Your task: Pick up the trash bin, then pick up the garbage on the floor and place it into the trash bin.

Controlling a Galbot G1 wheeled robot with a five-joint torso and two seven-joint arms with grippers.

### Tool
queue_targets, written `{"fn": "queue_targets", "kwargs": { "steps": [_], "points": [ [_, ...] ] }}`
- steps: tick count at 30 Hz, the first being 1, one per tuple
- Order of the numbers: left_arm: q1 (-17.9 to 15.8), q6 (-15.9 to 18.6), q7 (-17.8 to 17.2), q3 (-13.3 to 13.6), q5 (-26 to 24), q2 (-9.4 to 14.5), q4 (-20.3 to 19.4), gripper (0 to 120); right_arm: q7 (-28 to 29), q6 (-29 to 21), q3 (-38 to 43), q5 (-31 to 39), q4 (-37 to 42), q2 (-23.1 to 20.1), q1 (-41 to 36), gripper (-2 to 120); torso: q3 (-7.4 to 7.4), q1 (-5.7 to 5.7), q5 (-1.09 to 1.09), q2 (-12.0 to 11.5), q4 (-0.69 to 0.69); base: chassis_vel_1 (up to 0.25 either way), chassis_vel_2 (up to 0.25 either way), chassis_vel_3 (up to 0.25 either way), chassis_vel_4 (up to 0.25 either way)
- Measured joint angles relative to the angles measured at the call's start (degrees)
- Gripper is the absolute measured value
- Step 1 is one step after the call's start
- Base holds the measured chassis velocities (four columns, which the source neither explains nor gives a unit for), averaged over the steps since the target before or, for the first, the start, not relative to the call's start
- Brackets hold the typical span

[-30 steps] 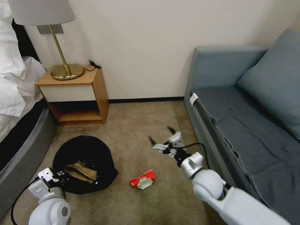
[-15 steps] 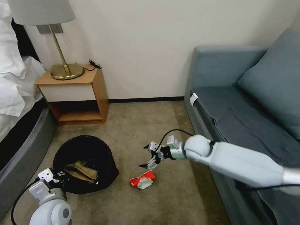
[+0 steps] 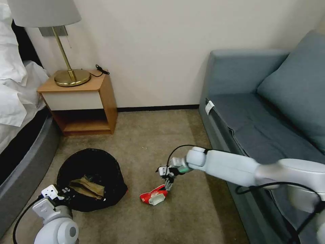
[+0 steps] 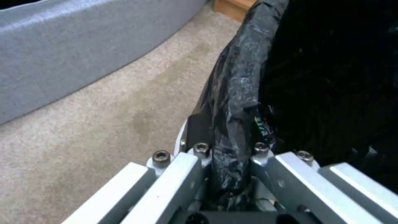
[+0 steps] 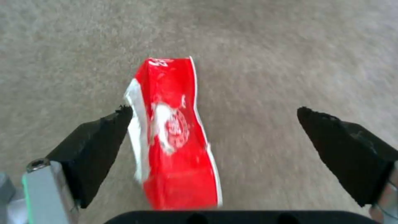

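Beige carpet floor [image 3: 142,135] between bed and sofa: from the head view your right end effector [image 3: 168,181] hangs right over the red-and-white pack [image 3: 154,196], trash bin [image 3: 91,179] just left. Left wrist view shows the left end effector [image 4: 226,161] clamped on the bin's bag-lined rim. Right wrist view has the fingers [image 5: 95,143] spread wide, one above the pack's edge, so I'd centre up before you pinch.

A: What is staying out of sight?

B: The trash bin [image 3: 91,179] is hiding its pale body under the black bag, and the left claw [image 4: 226,174] is burying its fingertips in that bag's rim.

A: And on the right?

B: The red-and-white pack [image 5: 174,137] is running under the wrist housing, its near end covered. The sofa [image 3: 271,135] is running off the picture's edge.
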Motion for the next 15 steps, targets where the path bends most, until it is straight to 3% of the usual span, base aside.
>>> {"fn": "queue_targets", "kwargs": {
  "steps": [2,6,15],
  "points": [
    [0.2,0.0,0.0,0.0,0.0,0.0,-0.4,2,-0.1,2.8,-0.8,-1.1,-5.8,3.0,-1.4,100,0.00,0.00,0.00,0.0,-0.01,0.000,0.000,0.000,0.000],
    [0.3,0.0,0.0,-0.1,-0.1,0.0,-0.7,2,-0.6,5.4,-1.1,-3.6,-11.8,5.2,-2.6,100,0.00,0.00,0.00,0.0,-0.02,0.000,0.000,0.000,0.000],
    [0.2,-0.3,0.0,-0.3,-0.4,0.1,-0.5,2,-0.6,7.3,-1.8,-4.7,-15.1,5.7,-4.1,100,0.00,0.00,0.00,0.0,-0.02,0.000,0.000,0.000,0.000]
  ]
}}
